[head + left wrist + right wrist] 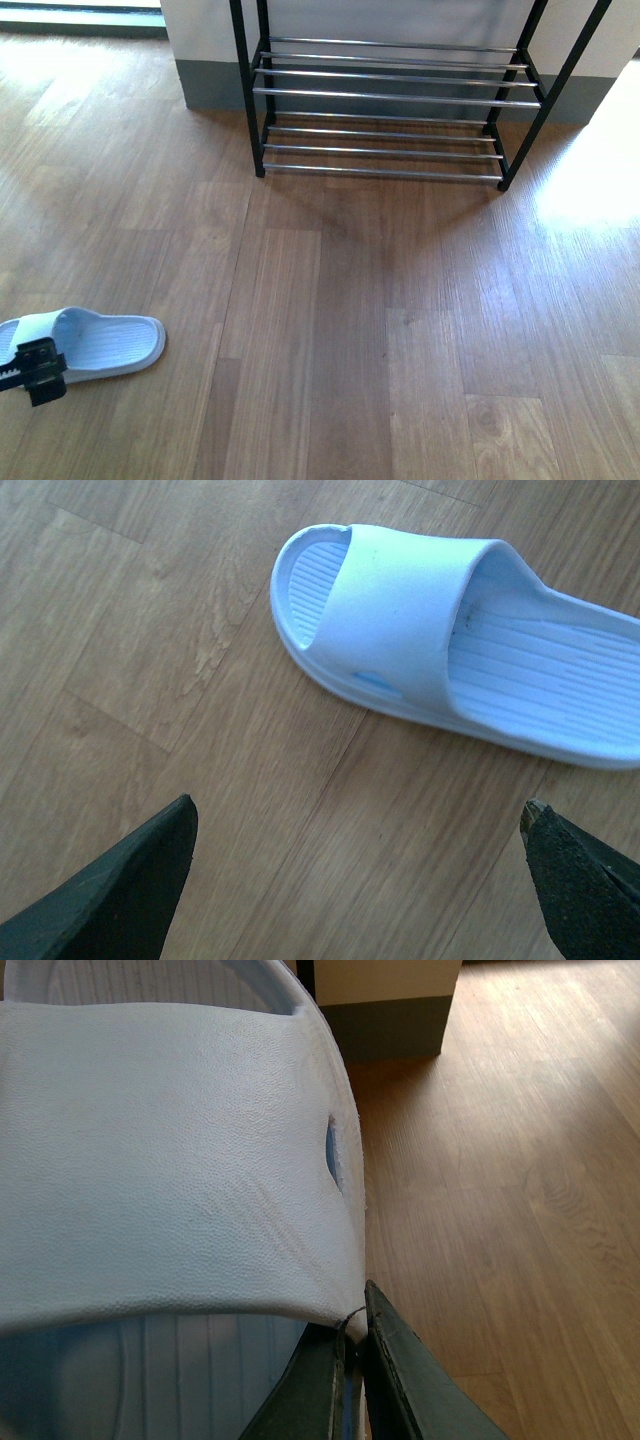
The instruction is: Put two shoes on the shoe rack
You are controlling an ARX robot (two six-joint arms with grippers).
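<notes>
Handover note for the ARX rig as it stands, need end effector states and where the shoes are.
The shoes are pale blue slides, not sneakers.
Left end effector: open, empty, hovering next to the slide on the floor.
Right end effector: shut on the edge of the second slide, carried; this arm is out of the front view.
Shoe rack: no shoe on the shelves in view.
Done: one slide picked up.
Left: rack it, then grasp and rack the floor slide.

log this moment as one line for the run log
left gripper open above floor near slide sandal | right gripper shut on second slide sandal | shoe rack holds no shoes
</notes>
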